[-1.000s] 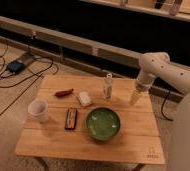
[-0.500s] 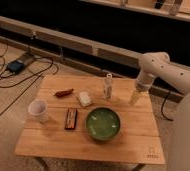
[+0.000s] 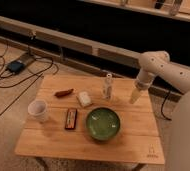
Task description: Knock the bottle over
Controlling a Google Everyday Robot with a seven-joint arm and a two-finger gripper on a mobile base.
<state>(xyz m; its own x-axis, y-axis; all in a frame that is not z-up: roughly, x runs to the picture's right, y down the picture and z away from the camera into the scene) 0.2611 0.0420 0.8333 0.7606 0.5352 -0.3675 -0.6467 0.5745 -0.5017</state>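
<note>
Bottle (image 3: 107, 86) seen upright near counter (image 3: 133, 142) far edge, 12 o'clock, not yet toppled. Gripper (image 3: 134, 96) held well above the table at bottle's 3 o'clock, apart from it, likely placed for sideways sweep. Gripper's opening cannot be told. Bowl (image 3: 103, 123) at bottle's 6 o'clock.

Upright bottle (image 3: 107, 86) on table (image 3: 130, 142), gripper (image 3: 134, 97) near it, apart

The pale wooden slatted worktop (image 3: 58, 142) carries six things. The bottle (image 3: 107, 86) stands upright near the far edge, with a small white block (image 3: 84, 99) and a reddish-brown piece (image 3: 64, 93) to its left. A white cup (image 3: 38, 110) stands at the left, beside a dark flat bar (image 3: 71, 118), then a green bowl (image 3: 103, 123). The gripper (image 3: 134, 96) hangs over the right rear, apart from the bottle.
</note>
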